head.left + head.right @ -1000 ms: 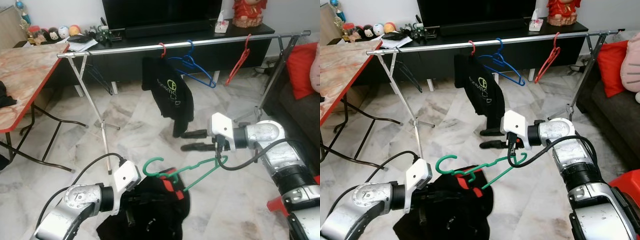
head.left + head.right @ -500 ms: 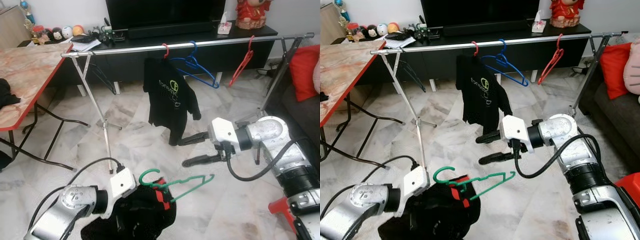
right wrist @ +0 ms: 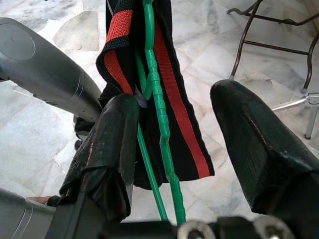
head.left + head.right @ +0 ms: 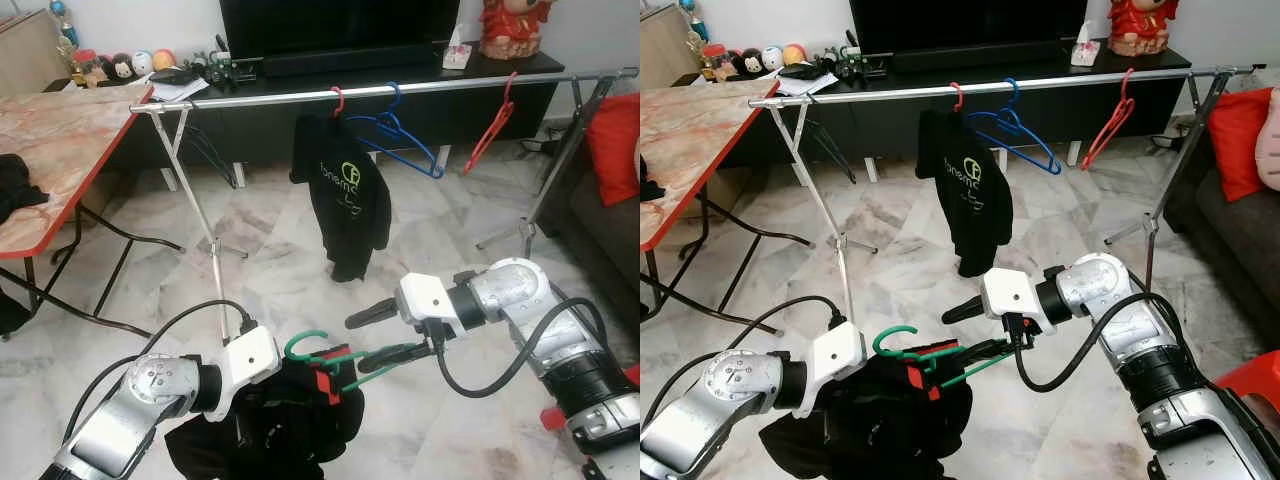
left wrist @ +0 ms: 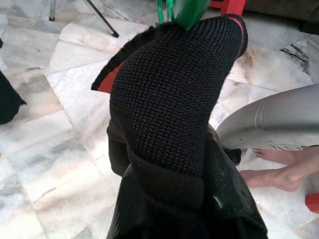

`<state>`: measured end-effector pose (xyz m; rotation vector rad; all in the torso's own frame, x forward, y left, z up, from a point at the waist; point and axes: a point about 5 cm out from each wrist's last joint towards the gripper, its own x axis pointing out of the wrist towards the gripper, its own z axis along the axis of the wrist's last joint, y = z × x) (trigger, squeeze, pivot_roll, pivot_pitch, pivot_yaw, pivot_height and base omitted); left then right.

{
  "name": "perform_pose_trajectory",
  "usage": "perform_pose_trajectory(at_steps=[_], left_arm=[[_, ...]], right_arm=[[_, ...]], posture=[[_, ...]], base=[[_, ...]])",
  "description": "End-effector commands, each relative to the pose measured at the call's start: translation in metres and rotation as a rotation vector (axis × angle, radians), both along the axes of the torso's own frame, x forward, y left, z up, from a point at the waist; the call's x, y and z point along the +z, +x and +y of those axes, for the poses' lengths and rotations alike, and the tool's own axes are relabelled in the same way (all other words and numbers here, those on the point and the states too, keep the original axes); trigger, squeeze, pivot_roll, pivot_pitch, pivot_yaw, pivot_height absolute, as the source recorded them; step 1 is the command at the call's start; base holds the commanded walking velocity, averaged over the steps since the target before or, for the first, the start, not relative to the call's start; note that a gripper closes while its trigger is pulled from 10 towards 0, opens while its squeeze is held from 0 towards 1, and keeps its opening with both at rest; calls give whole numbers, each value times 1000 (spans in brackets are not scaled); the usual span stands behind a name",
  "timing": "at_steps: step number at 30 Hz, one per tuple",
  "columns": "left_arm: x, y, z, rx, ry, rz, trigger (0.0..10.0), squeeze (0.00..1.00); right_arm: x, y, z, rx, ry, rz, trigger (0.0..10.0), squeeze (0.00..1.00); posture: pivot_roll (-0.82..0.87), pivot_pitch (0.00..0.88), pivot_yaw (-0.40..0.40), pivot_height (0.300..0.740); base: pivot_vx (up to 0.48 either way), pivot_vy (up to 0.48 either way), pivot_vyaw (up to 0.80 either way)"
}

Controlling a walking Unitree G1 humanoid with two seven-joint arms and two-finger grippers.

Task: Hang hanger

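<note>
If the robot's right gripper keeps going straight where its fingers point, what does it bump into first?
Probably the green hanger, which already runs between the right gripper's open fingers, with the black garment's red-striped collar just behind it. The left gripper holds that garment further along.

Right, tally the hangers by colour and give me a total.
Red hangers: 2, one carrying the black shirt on the rail and one bare
Blue hangers: 1
Green hangers: 1, with the dark garment at the left gripper
Total: 4
</note>
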<state>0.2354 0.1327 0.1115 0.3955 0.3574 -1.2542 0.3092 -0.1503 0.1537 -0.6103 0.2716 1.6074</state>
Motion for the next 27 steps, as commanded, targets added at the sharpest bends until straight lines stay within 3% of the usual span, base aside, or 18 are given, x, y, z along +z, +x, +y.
perform_pose_trajectory(at_steps=[1,2,3,27], left_arm=[[10,3,-2,-34,48,-86,10000,0],[12,7,-3,-54,109,-150,10000,0],[13,8,-3,-59,118,-161,10000,0],[22,13,-15,-86,96,-221,10000,0]], right_arm=[[2,-2,6,35,-17,-17,10000,0],[-3,-5,9,49,-27,8,10000,0],[-4,-5,10,53,-28,14,10000,0],[-18,-5,18,18,-43,16,10000,0]], posture=[[-92,4,69,740],[-88,9,70,740],[-88,9,71,740],[-82,20,68,740]], base=[[0,0,0],[0,0,0],[0,0,0],[0,0,0]])
